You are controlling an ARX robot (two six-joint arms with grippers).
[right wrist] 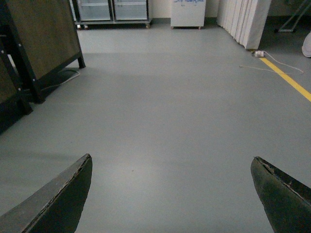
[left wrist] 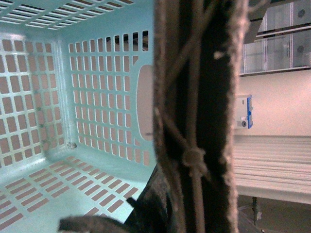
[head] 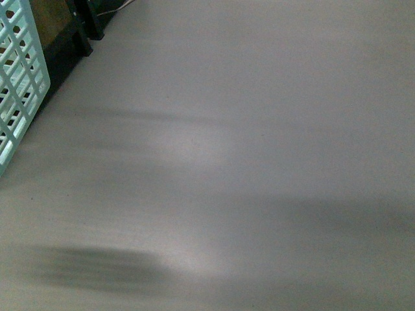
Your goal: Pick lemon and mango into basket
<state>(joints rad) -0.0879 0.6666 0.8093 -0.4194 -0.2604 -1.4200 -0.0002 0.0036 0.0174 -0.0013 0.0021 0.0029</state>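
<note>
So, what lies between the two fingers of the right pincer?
Only bare grey floor; the fingers of the right pincer stand wide apart, seen in the right wrist view.

The right gripper is spread wide over grey floor. From it, a brown board on a black frame stands at 10 o'clock, glass cabinets at 12, white panels at 1, a yellow line at 2.
</note>
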